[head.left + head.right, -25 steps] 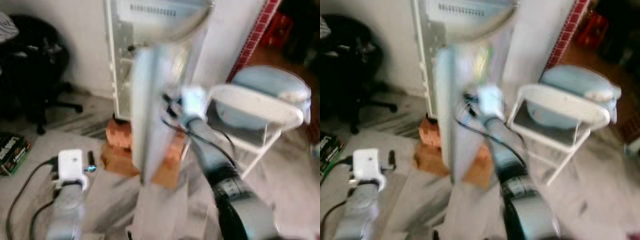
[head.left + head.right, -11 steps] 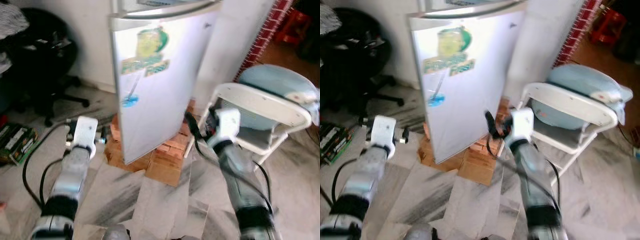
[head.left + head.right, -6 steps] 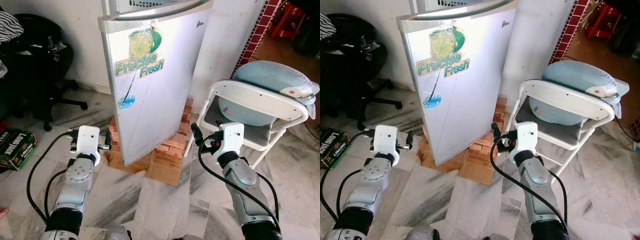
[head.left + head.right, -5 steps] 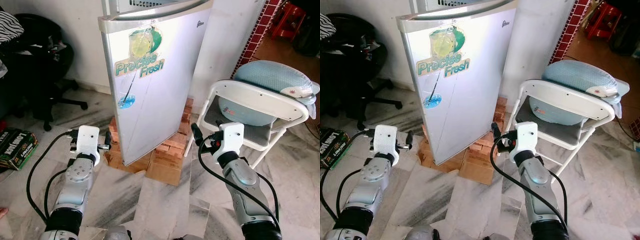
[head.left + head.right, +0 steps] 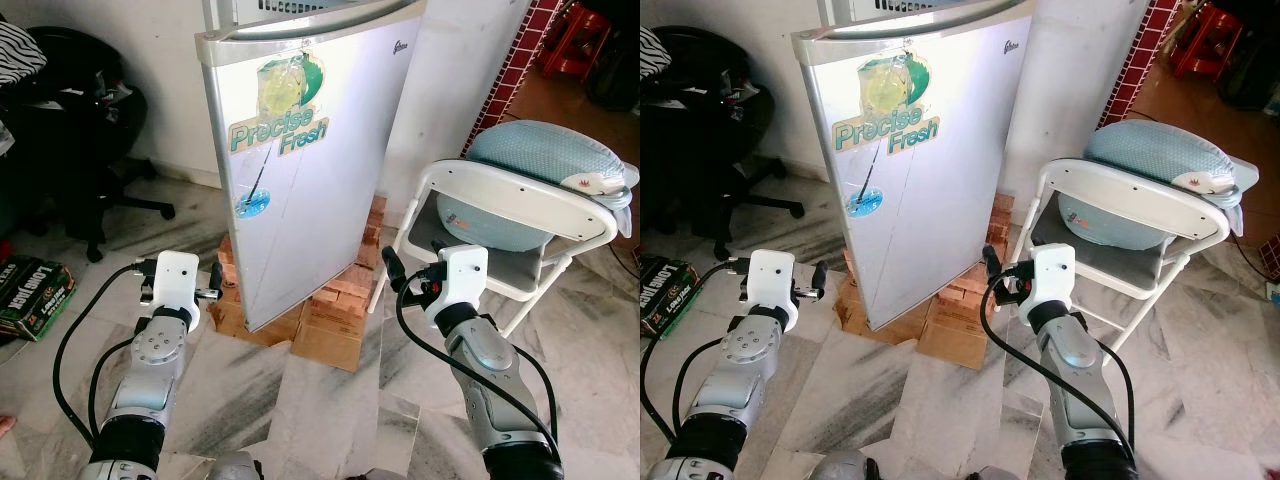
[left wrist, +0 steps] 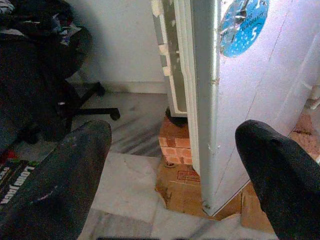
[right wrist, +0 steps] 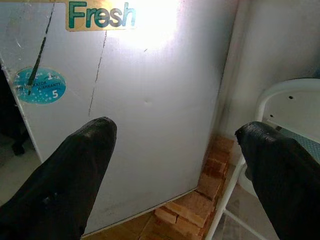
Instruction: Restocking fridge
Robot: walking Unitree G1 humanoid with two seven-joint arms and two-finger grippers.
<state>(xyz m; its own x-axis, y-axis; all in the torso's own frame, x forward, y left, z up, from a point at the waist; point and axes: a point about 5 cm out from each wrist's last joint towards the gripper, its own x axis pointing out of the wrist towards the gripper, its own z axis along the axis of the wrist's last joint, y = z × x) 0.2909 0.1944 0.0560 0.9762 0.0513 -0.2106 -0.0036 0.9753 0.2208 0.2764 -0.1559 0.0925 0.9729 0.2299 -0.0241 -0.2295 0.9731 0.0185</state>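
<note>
Both grippers hang spread wide and empty. The fridge door [image 5: 300, 160] stands ahead, its edge between the left gripper [image 6: 172, 175] fingers, its face before the right gripper [image 7: 175, 170]; it looks well open. Bricks [image 5: 345, 290] lie beneath.

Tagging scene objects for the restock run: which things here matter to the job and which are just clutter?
Job:
fridge door, well open
left gripper, open, beside the door's edge
right gripper, open, facing the door

Clutter:
white folding chair holding a blue cushion
black office chair
box on the floor
bricks under the fridge
</note>
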